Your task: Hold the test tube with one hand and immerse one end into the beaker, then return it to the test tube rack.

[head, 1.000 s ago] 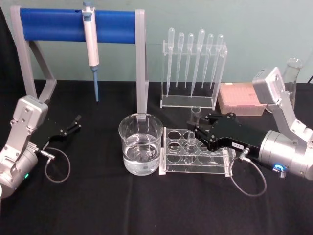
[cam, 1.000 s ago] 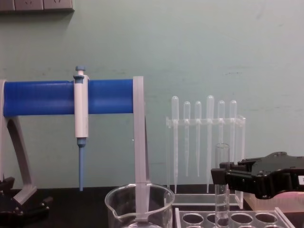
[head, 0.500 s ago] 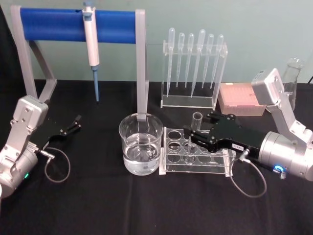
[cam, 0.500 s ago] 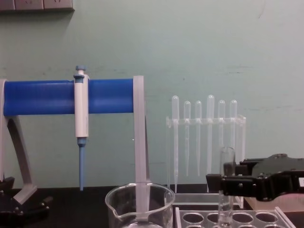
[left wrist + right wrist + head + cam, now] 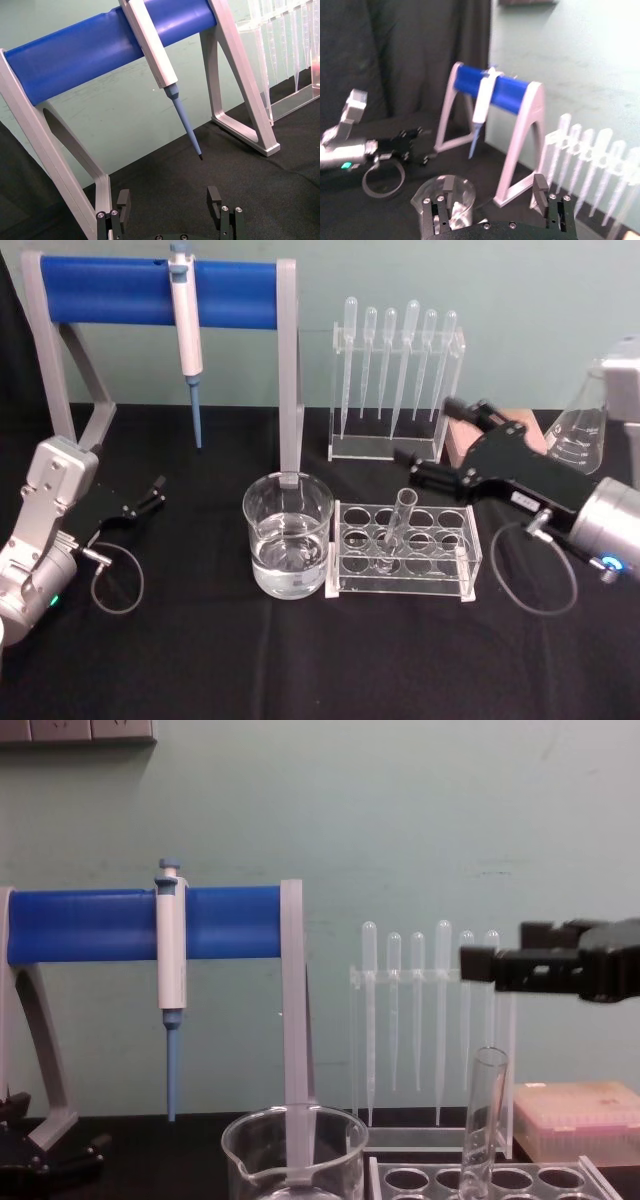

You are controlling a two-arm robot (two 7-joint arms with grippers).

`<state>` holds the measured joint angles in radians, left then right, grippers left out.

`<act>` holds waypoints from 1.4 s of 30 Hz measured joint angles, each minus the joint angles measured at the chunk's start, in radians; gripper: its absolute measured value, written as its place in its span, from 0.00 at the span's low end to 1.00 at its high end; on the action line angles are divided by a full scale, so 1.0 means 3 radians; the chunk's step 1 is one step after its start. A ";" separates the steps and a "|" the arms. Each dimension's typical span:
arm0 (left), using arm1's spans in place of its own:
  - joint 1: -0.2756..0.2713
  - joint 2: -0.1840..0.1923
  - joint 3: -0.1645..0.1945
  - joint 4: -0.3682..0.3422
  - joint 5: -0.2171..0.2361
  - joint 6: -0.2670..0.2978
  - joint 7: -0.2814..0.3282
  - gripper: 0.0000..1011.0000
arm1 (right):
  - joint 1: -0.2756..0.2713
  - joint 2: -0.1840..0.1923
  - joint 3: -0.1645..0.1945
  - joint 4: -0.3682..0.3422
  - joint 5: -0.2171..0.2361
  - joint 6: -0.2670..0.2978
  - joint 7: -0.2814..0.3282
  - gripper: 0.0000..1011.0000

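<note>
Right hand (image 5: 432, 445) was open and held nothing.
Test tube (image 5: 393, 530) leaned in its rack (image 5: 470, 562) beside the beaker (image 5: 289, 532); the job looked done.

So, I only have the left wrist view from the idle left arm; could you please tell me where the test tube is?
Observer: The test tube sits in the clear rack, leaning at a tilt.
Operator: Thank you. Is the right tool holding it?
Observer: No, the right tool is open, above and behind the rack, apart from the tube.
Operator: And where is the beaker, please?
Observer: The beaker stands right beside the rack, on the robot's left of it.
</note>
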<state>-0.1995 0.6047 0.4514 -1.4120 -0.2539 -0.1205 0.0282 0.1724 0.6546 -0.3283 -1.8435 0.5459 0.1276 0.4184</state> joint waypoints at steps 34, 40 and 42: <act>0.0000 0.0000 0.0000 0.0000 0.0000 0.0000 0.0000 0.99 | -0.0547 -0.0540 0.0393 0.0718 -0.0734 -0.0482 -0.1054 0.99; 0.0000 0.0000 0.0000 0.0000 0.0000 0.0000 0.0000 0.99 | -0.0548 -0.0537 0.0392 0.0708 -0.0733 -0.0479 -0.1055 0.99; 0.0000 0.0000 0.0000 0.0000 0.0000 0.0000 0.0000 0.99 | -0.0549 -0.0537 0.0391 0.0707 -0.0733 -0.0478 -0.1057 0.99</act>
<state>-0.1995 0.6047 0.4513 -1.4120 -0.2539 -0.1205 0.0283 0.0077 0.4936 -0.2109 -1.6315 0.3259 -0.0159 0.1014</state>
